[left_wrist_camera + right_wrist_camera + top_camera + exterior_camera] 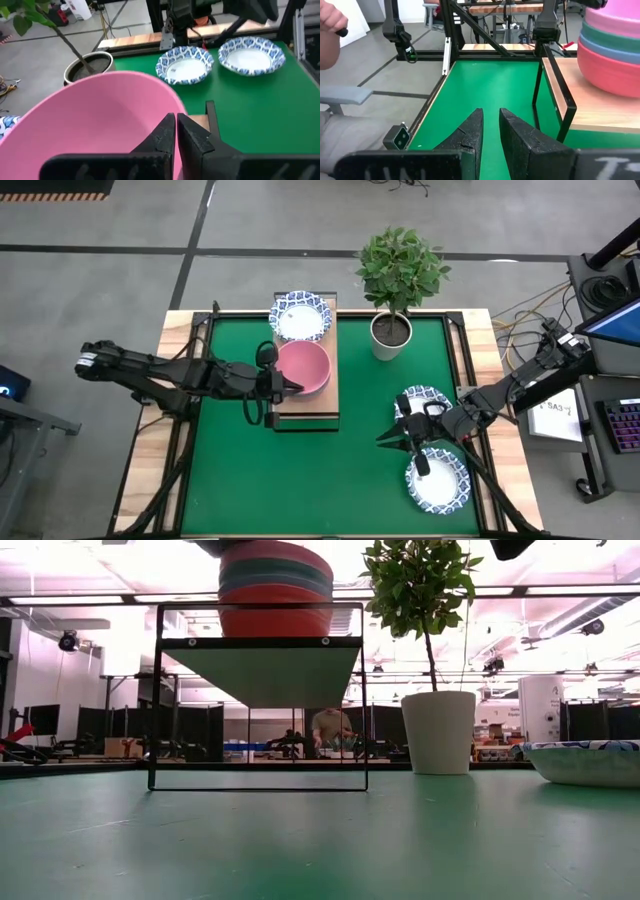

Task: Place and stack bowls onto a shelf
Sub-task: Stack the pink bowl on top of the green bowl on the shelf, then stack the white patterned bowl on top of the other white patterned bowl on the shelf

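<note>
three white bowls with blue rims: one (300, 316) on the shelf (305, 412), two (424, 404) (437, 480) on the green mat (300, 480). four stacked plain bowls (615, 45): pink, grey-green, blue, red. one potted plant (398, 280).

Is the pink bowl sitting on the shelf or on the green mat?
On the shelf. The pink bowl tops a stack of bowls there, left gripper pinching its rim.
</note>
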Motion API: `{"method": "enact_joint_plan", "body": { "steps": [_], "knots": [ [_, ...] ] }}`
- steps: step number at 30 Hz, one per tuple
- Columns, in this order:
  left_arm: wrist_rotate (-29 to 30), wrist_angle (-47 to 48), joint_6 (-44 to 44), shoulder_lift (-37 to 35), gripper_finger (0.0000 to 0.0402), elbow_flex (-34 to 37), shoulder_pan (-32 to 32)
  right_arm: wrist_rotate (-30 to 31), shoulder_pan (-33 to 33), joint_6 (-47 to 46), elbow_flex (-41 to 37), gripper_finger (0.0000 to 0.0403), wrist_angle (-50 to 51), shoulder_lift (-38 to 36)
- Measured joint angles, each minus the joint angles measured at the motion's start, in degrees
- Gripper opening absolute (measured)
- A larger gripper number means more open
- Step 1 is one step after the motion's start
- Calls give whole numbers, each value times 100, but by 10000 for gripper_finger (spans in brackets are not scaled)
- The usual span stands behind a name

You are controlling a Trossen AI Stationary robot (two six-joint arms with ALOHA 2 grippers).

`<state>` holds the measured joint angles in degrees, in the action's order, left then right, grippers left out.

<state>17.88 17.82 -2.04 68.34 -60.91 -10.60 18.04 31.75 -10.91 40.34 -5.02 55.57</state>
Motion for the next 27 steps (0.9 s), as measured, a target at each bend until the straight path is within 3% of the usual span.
{"method": "enact_joint_plan", "body": {
  "steps": [4,8,10,15,18,21,23,27],
  "knots": [
    [1,-172,10,-25,0,-35,-130,64,-2,-324,0,52,5,0],
    [2,-192,-7,-25,0,-152,-309,856,-14,-1192,2,52,259,-2],
    [3,-195,-10,-26,0,-206,-412,1165,-75,-1872,58,52,775,-2],
    [3,-203,-20,-25,0,-261,-675,1191,-414,-3936,329,52,2476,135],
    [10,-205,-20,-22,0,-248,-771,922,-693,-5349,541,52,3913,349],
    [16,-203,-2,-19,0,-184,-820,255,-983,-6438,645,52,5445,635],
    [19,-188,4,-16,0,-151,-839,-93,-1079,-6602,639,52,5908,855],
    [119,-195,3,-16,0,-128,-849,-496,-1117,-6329,629,64,5740,1182]
  ]
}}
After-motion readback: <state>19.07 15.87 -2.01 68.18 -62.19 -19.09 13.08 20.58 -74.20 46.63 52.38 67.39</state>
